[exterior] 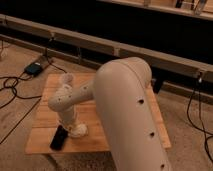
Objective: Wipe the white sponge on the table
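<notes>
The white sponge point(79, 131) is a small off-white lump near the front left of the table point(97, 112), a low table with a light-brown wooden plank top. My gripper point(74, 128) points down at the end of the white arm point(67, 100) and sits right on the sponge, covering part of it. The arm's big white upper link point(130, 115) fills the foreground and hides the table's right half.
A flat black slab point(59, 137) lies just left of the sponge, near the front left edge. On the floor to the left are a dark box point(34, 68) and black cables point(12, 87). Another cable point(192, 107) hangs at the right. A long dark rail point(100, 45) runs behind the table.
</notes>
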Robot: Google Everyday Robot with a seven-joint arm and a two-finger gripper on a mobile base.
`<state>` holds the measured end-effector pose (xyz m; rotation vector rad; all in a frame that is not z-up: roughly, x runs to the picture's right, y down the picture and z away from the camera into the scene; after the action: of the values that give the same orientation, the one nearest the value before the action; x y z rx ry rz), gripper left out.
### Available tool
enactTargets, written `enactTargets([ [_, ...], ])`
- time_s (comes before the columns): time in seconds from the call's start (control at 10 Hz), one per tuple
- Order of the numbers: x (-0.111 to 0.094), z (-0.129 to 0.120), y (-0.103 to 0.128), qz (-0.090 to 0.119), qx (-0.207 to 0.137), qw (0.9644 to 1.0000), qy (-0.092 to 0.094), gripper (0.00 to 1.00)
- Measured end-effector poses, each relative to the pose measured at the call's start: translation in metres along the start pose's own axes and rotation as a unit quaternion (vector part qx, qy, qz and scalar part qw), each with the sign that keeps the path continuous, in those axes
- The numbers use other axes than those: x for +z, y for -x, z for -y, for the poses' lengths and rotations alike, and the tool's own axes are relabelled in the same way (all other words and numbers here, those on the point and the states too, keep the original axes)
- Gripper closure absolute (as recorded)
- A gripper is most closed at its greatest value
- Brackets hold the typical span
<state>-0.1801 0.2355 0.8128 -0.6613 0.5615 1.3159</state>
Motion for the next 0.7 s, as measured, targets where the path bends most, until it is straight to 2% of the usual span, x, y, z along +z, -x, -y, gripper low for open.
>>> enactTargets([
  [0.3, -0.002, 0.047, -0.006, -0.007, 0.037, 0.999, -0.023, 1.0],
  [0.7, -0.008, 0.087, 0.018, 0.007, 0.072, 0.9965, -0.041, 1.0],
])
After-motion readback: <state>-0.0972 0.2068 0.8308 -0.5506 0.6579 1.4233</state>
